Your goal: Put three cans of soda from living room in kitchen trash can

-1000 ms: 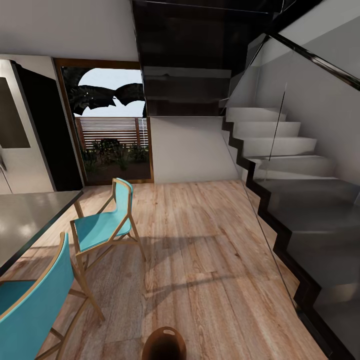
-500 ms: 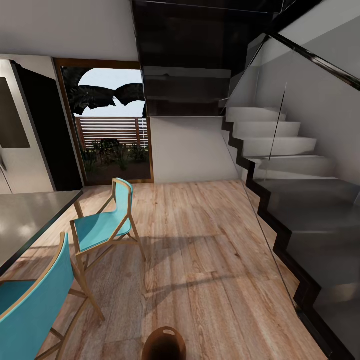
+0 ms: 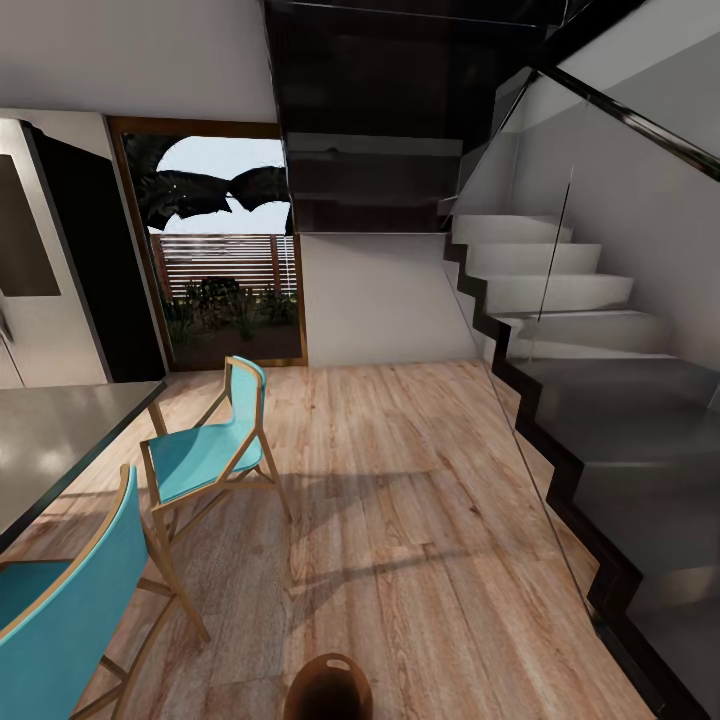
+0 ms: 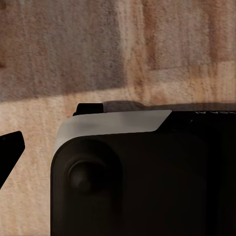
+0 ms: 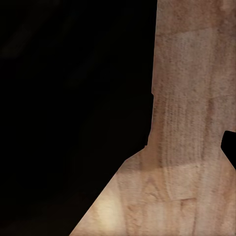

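your fingers' opening can't be told here; the tash can point(image 3: 328, 688) sits just ahead, centred between both arms.

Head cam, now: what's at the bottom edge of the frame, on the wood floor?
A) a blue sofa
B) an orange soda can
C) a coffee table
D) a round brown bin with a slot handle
D: the tash can sits at the bottom edge on the wood floor, brown, with a slot cut-out near its rim.
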### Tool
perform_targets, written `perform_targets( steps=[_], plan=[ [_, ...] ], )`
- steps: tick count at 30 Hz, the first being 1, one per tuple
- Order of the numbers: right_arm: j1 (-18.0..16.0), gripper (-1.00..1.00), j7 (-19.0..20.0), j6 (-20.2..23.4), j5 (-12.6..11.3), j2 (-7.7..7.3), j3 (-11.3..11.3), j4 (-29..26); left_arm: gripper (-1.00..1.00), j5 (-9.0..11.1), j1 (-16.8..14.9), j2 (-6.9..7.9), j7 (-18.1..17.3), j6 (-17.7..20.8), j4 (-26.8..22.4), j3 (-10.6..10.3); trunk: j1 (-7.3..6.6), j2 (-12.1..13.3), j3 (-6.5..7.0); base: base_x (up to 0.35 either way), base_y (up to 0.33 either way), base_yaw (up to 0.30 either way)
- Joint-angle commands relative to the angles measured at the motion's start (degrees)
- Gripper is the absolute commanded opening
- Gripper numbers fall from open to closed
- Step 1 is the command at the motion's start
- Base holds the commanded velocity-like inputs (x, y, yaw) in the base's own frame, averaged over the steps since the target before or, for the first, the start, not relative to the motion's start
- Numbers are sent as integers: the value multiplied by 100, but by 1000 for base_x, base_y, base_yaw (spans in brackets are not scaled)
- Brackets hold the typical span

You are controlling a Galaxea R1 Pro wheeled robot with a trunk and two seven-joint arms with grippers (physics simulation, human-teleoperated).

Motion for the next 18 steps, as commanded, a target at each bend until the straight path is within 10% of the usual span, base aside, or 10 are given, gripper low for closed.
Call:
perform_targets(
  steps=[1,18],
  plan=[
    [0,100,0,0,0,0,0,0,100,0,0,0,0,0,0,0,0,0,0,0,0,0],
    [0,100,0,0,0,0,0,0,100,0,0,0,0,0,0,0,0,0,0,0,0,0]
  ],
)
